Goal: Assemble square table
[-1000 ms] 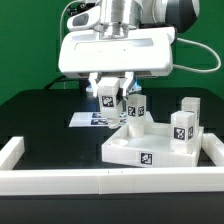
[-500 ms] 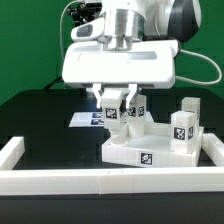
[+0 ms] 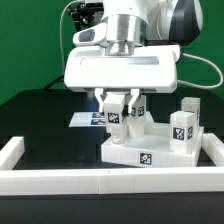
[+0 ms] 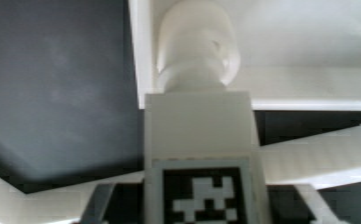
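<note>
- Nearest, a long low white wall (image 3: 60, 180) bordered the black counter (image 3: 45, 115) along the front.
- Just behind it lay the square table top (image 3: 150, 148), a tray-like white slab with a tag on its front side, toward the exterior view's right.
- Two tagged leg posts (image 3: 184, 126) stood upright on the slab's right part; another post (image 3: 138, 107) stood behind the arm.
- The arm hung down at a slant over the slab's left corner, its broad white housing tilted.
- The tool (image 3: 117, 103) was clamped on a tagged leg post (image 3: 114, 117), held upright over that corner; whether it touched the slab I could not tell.
- Farther back, the marker board (image 3: 88, 119) lay flat on the counter.
- The wrist view alone showed the held post (image 4: 198, 150) close up, tag facing the camera, with the slab's white surface (image 4: 310, 95) beyond.
</note>
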`<state>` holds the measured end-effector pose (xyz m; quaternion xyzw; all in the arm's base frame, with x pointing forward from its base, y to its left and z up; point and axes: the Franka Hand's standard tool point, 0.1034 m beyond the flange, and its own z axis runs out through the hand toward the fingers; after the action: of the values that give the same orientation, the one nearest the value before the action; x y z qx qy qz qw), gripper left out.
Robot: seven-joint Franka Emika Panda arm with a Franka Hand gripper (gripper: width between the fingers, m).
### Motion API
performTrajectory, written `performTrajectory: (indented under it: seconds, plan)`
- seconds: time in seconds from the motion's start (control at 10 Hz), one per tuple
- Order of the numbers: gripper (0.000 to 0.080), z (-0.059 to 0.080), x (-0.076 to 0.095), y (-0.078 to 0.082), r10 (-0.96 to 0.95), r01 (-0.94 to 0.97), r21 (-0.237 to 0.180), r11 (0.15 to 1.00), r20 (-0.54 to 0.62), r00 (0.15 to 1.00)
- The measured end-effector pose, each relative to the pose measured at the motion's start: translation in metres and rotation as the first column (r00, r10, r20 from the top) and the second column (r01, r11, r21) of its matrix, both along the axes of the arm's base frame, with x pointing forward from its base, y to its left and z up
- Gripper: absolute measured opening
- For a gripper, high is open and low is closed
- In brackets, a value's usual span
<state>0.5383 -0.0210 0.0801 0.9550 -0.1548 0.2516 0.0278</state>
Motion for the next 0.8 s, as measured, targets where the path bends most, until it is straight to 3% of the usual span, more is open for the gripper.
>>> performTrajectory:
  seconds: [0.2, 0.4, 0.8]
  plan:
    - [0.0288, 0.000, 0.000, 0.000, 0.001, -0.001, -0.007, 1.000, 0.009, 1.000]
    - [0.0288, -0.012, -0.004, 0.004, 0.010, -0.010, -0.010, 1.000, -0.013, 1.000]
    - [0.0288, -0.013, -0.003, 0.005, 0.009, -0.009, -0.008, 1.000, -0.013, 1.000]
